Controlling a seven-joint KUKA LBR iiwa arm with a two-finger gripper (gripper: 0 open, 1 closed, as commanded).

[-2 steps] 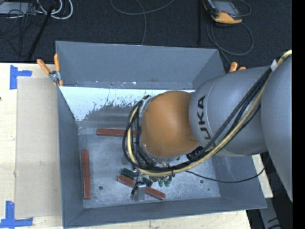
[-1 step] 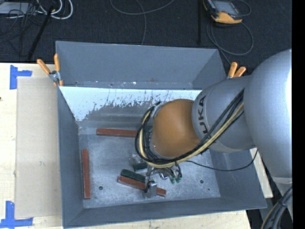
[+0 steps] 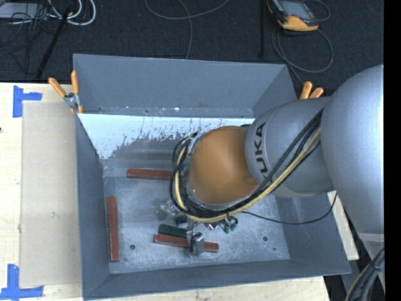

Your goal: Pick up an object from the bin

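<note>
The gripper's (image 3: pixel 195 243) grey metal tip is seen low in the grey metal bin (image 3: pixel 182 86), toward the front of its floor and a little right of the middle, set down upon a flat reddish-brown bar (image 3: pixel 172 239) that lies almost level along the front; whether the tip is spread or pressed together cannot be told, and the bar is not seen to be gripped. Just behind the left part of this bar, a small dark green block (image 3: pixel 166 229) is found, touching it or nearly so. Above the tip, the wrist is hidden by a rounded orange cover (image 3: pixel 219 168), around whose lower edge yellow and black cables (image 3: pixel 182 196) are looped. From the cover, the thick grey arm (image 3: pixel 301 149) is carried off to the right and out over the bin's right wall. Well apart from the gripper, a second reddish-brown bar (image 3: pixel 113 229) is laid lengthwise along the left wall, and a third (image 3: pixel 149 174) lies level near the back of the floor, just left of the cover.
</note>
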